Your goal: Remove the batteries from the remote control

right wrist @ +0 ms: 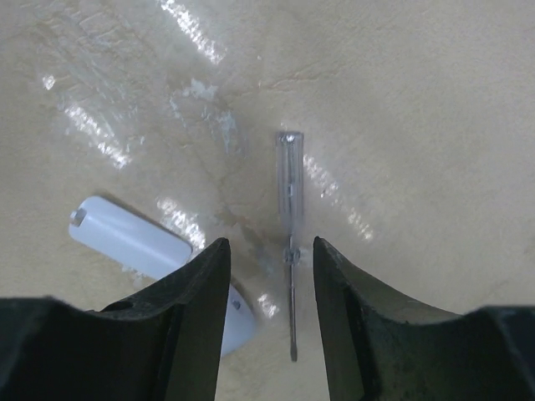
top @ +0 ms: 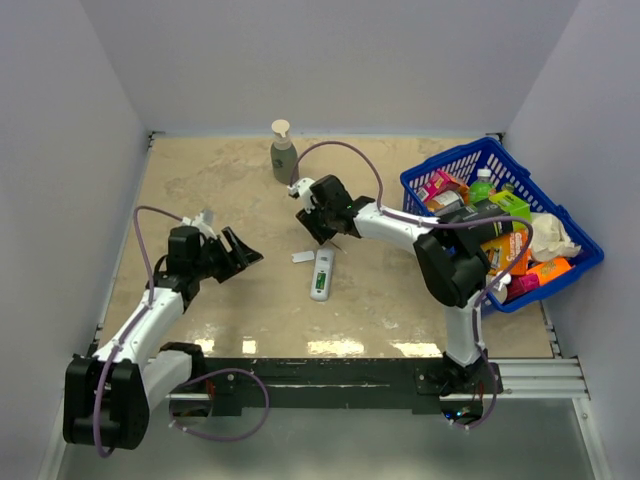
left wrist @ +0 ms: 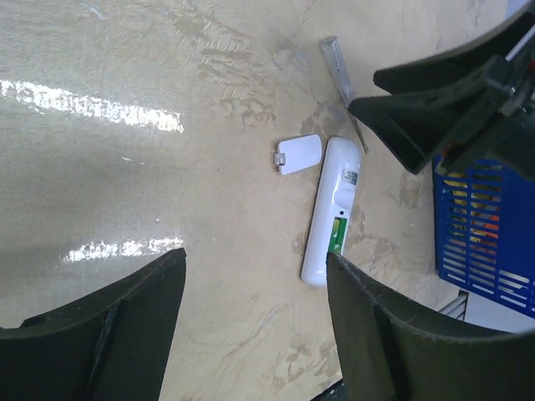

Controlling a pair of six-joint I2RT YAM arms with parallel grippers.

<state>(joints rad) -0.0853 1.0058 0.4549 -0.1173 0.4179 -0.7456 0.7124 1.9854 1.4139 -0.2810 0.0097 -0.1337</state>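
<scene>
From above, the remote (top: 321, 274) lies mid-bench (top: 220, 190). It is a slim white bar with rounded ends, back up and recess uncovered. The cover (top: 302, 257) lies just beside its far end. The left pincer (top: 245, 262) hangs released, well apart on the remote's left. The right pincer (top: 325, 236) is near its far end. A bottle (top: 283, 152) stands at the back and a blue basket (top: 420, 180) of packets on the right; their print is too small to read.

The left wrist view shows green batteries (left wrist: 338, 234) seated in the recess. A small label sits beside them, unreadable.

The right wrist view shows the right pincer's jaws parted, grasping nothing. A stick (right wrist: 289, 192) with a clear handle lies just ahead, its thin shaft between the fingers (right wrist: 351, 317).
</scene>
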